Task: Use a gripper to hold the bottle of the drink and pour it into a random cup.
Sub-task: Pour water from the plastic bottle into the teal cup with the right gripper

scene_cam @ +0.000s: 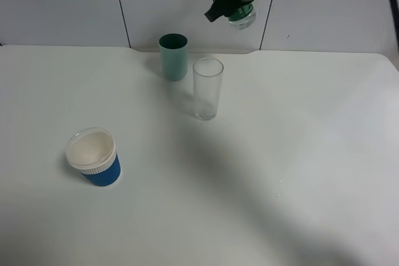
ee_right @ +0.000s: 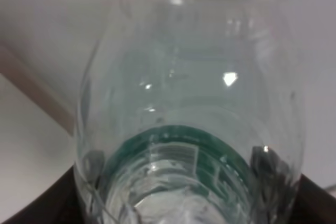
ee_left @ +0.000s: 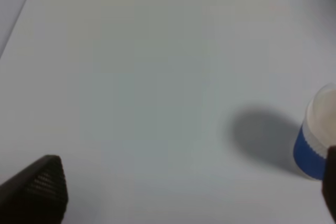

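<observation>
Right gripper (scene_cam: 233, 5) clamped on bottle (scene_cam: 242, 16), held high over far side of table (scene_cam: 299, 154), above glass (scene_cam: 207, 88); bottle seemingly tilted. Left gripper (ee_left: 189, 192) jaws spread, empty, near blue cup (ee_left: 314, 140).

A white table (scene_cam: 299, 172) fills the exterior high view, its far edge meeting a pale panelled wall (scene_cam: 62, 4); three vessels stand upright on it; a teal cup (scene_cam: 174, 57) sits near the far edge; a tall clear glass (scene_cam: 207, 88) stands just beside it to the right, slightly nearer, not touching; a blue cup (scene_cam: 93, 157) with a white ribbed rim stands well apart, toward the near left.
</observation>
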Controlling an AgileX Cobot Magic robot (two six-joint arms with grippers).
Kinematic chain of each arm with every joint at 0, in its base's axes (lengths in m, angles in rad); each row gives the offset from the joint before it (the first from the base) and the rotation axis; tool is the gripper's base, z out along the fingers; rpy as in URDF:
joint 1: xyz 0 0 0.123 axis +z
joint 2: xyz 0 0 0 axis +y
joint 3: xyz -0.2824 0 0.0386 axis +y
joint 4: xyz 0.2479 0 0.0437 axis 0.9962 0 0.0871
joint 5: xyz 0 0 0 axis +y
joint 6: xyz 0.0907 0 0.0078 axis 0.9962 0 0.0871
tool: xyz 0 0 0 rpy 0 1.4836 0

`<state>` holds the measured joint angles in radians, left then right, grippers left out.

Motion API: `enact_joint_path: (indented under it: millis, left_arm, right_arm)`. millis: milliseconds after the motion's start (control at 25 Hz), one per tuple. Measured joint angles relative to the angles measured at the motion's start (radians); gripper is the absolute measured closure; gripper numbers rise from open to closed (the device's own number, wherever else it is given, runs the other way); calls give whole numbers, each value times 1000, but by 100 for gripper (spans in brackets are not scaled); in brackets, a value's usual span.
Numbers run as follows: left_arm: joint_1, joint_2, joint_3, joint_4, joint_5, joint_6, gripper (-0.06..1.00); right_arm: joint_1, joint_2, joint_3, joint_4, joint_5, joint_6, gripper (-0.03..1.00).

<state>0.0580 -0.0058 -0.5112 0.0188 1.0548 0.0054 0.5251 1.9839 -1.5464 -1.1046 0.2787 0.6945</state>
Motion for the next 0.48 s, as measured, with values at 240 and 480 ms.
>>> enact_joint_path:
  millis: [240, 480]
  left_arm:
    - [0, 0, 0, 0, 0, -5, -4]
    - [0, 0, 0, 0, 0, -5, -4]
  right_arm:
    - [29, 64, -14, -79, 45, 65, 41]
    - [47, 105, -36, -107, 104, 71, 41]
